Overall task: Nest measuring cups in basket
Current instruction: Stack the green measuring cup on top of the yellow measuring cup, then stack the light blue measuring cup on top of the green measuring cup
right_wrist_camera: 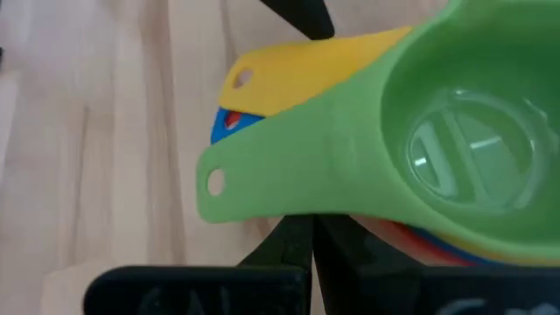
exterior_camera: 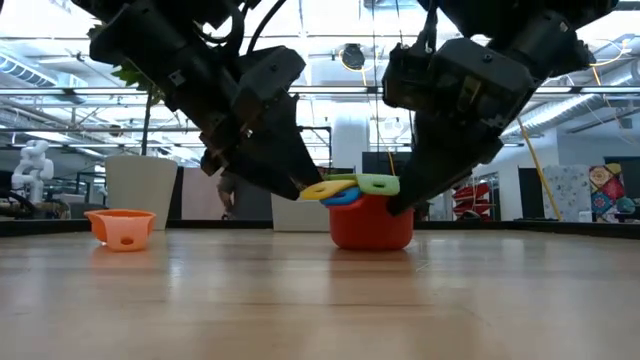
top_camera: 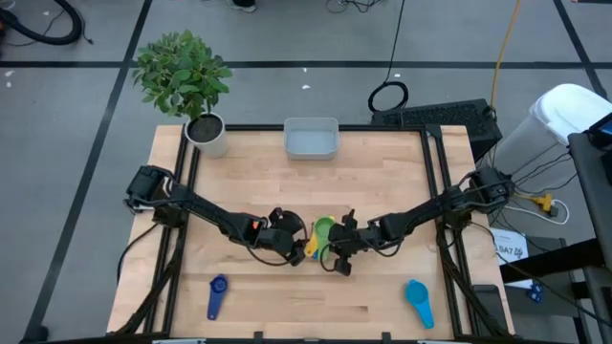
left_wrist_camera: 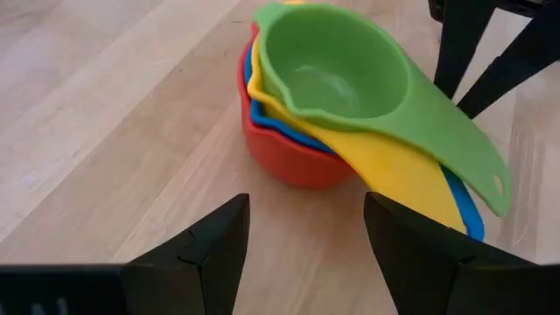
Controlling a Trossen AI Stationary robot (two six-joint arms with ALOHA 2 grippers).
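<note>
Table [top_camera: 382, 287]: orange cup [exterior_camera: 120, 226] mostly hidden under left arm

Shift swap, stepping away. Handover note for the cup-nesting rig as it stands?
Left gripper: open, at mid-table just short of the stack, holding nothing.
Right gripper: on the stack's other side; fingers closed.
Stack: green cup on top, then yellow cup, bright blue cup, red cup at the bottom, standing on the table.
Loose: dark blue cup front left, teal cup front right, orange cup mostly hidden under the left arm.
Basket: far edge, no cups inside.
Left: nest three more, move the stack to the basket.
</note>
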